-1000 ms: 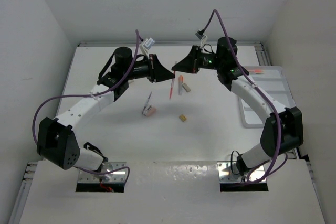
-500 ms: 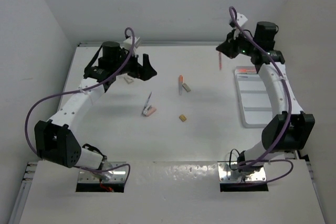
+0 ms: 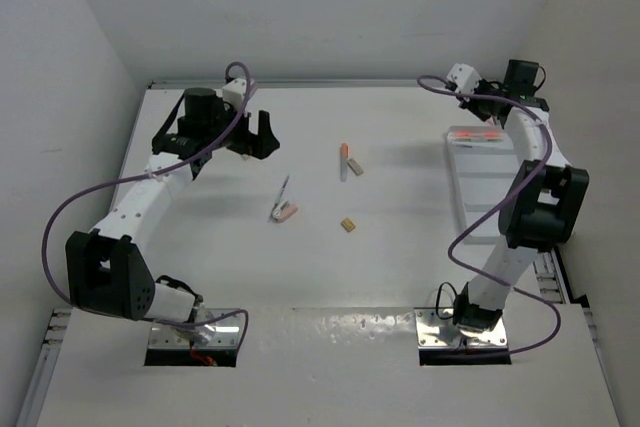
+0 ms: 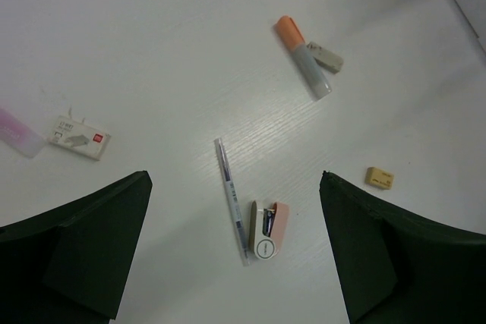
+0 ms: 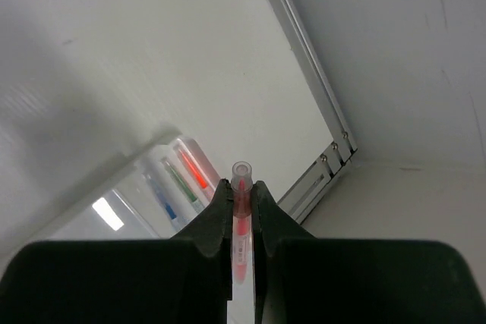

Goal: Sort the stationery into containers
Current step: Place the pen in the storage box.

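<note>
My right gripper (image 5: 241, 187) is shut on a thin orange-red pen (image 5: 241, 218), held above the far end of the white tray (image 5: 114, 214) near the table's back right corner. Red, green and blue pens (image 5: 182, 181) lie in the tray. In the top view this gripper (image 3: 487, 105) hangs over the tray (image 3: 490, 192). My left gripper (image 4: 235, 180) is open and empty, high above a purple-grey pen (image 4: 230, 195) and a pink stapler-like block (image 4: 269, 231). An orange-capped pale pen (image 4: 304, 58), a grey eraser (image 4: 328, 58) and a tan eraser (image 4: 380, 177) lie farther off.
A small white box (image 4: 80, 136) and a pale pink item (image 4: 19, 132) lie on the table to the left. An aluminium rail (image 5: 319, 111) edges the table behind the tray. White walls enclose the back and sides.
My left gripper has opened wide and drawn back to the left. My right arm has swung right with the orange-red pen, from the table's middle to above the tray.
</note>
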Action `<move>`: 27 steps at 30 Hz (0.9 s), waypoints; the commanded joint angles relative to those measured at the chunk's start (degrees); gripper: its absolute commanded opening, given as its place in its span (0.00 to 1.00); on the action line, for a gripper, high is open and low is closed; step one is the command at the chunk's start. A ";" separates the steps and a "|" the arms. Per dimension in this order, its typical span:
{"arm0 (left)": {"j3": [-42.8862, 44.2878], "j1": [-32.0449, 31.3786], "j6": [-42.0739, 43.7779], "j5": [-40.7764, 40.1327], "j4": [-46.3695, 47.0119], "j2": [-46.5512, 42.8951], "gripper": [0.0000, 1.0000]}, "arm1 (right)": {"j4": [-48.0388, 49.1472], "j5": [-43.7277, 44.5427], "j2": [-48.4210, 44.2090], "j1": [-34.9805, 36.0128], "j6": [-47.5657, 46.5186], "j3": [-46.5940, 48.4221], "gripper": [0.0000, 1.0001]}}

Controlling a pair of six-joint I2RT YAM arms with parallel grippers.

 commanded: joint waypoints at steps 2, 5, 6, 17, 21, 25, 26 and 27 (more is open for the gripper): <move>-1.04 2.00 2.03 0.45 1.46 0.27 1.00 | 1.17 1.77 3.38 -0.17 -10.31 3.46 0.00; -1.65 2.87 2.03 0.71 1.28 1.15 1.00 | -0.05 3.79 6.36 0.53 -12.33 5.12 0.00; -1.65 3.14 2.03 0.88 1.19 1.68 1.00 | -0.31 4.92 7.07 0.88 -12.51 5.48 0.00; -3.15 4.72 1.41 2.56 0.93 3.79 1.00 | -5.49 11.17 15.07 0.88 -18.66 9.43 0.00; -3.59 5.07 1.50 2.64 0.49 4.23 1.00 | -5.59 12.32 15.42 0.89 -19.45 8.03 0.01; -3.85 5.34 2.11 2.47 0.23 4.23 1.00 | -5.85 14.25 16.21 0.79 -19.81 8.55 0.31; -3.76 5.25 2.55 2.56 -0.38 4.32 1.00 | -6.81 14.34 16.65 0.80 -19.29 9.25 0.34; -3.68 5.34 2.99 2.56 -0.74 4.41 1.00 | -7.78 14.43 16.91 0.80 -18.93 10.13 0.38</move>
